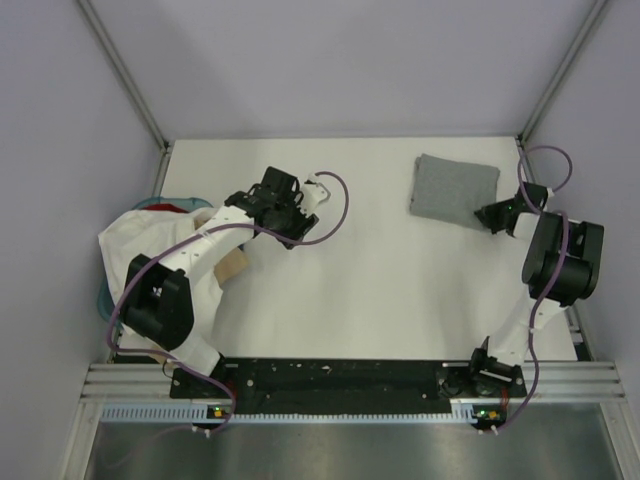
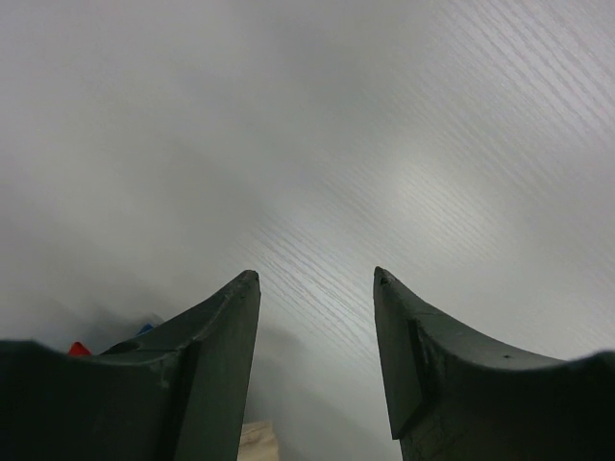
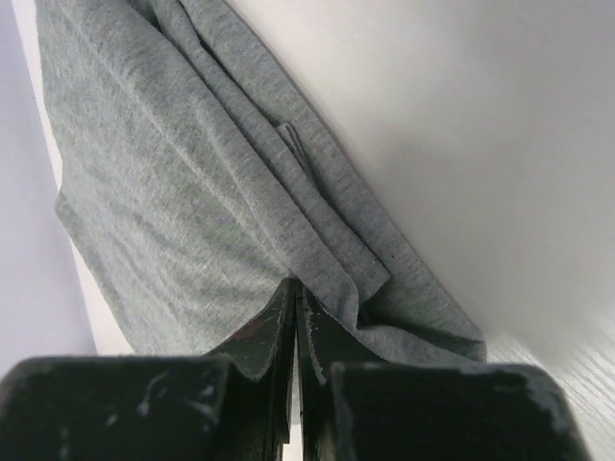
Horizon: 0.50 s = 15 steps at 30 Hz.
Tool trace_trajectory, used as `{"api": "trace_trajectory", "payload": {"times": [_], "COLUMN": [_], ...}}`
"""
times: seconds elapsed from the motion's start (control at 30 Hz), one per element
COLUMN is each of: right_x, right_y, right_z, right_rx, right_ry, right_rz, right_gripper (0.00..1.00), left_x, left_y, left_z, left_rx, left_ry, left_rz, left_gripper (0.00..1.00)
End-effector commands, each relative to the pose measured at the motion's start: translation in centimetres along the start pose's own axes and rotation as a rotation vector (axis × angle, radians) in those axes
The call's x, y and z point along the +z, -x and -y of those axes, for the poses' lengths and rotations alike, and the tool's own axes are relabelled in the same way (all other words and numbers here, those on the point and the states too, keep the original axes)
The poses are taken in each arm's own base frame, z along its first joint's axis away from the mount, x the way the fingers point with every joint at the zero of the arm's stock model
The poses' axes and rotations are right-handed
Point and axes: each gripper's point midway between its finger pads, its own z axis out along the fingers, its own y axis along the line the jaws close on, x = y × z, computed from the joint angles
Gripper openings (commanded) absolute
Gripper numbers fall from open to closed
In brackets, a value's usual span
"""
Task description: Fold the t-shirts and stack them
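Grey t-shirt: a folded heather-grey t-shirt (image 1: pixel 455 188) lies flat at the far right of the white worktop (image 1: pixel 380 290), close to the right wall.
Right gripper: the right gripper (image 3: pixel 296 286) sits at the near right edge of the grey t-shirt, its jaws pressed tight together with no gap between them.
Contact: in the right wrist view the closed tips meet the layered hem of the grey cloth, and the rest of the shirt spreads away beyond them; whether a fold is pinched between the jaws cannot be told.
Left gripper: the left gripper (image 2: pixel 317 279) hovers over bare worktop at the far centre-left, its jaws parted to a moderate gap and nothing between them.
Gap to the grey shirt: the left gripper is well apart from it, with open worktop between the two.
Unfolded pile: a white t-shirt (image 1: pixel 145 245) is heaped at the left edge, under and beside the left arm.
Other colours: a tan t-shirt (image 1: pixel 236 266) pokes out on the pile's right side, and a bit of red t-shirt (image 1: pixel 178 206) shows at its far edge.
Left wrist view: small scraps of red and blue cloth peek past the left jaw.
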Motion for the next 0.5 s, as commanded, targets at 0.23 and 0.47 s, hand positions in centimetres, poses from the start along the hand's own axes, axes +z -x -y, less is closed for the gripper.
{"api": "trace_trajectory", "payload": {"times": [0.23,0.47], "right_x": [-3.5,-6.7], "right_y": [2.7,3.3], "right_z": [1.6,-2.2], "right_rx": [-0.095,-0.237], "right_ry": [-0.075,0.016], "right_rz": [0.136,0.12], "right_gripper": [0.0,0.0], "left_x": [-1.5,-2.1], "left_y": [1.7,1.8], "left_z": [-0.5,-0.9], "left_rx": [0.018,0.032], "left_ry": [0.024,0.052], "left_rz": [0.068,0.074], "left_gripper": [0.55,0.55]}}
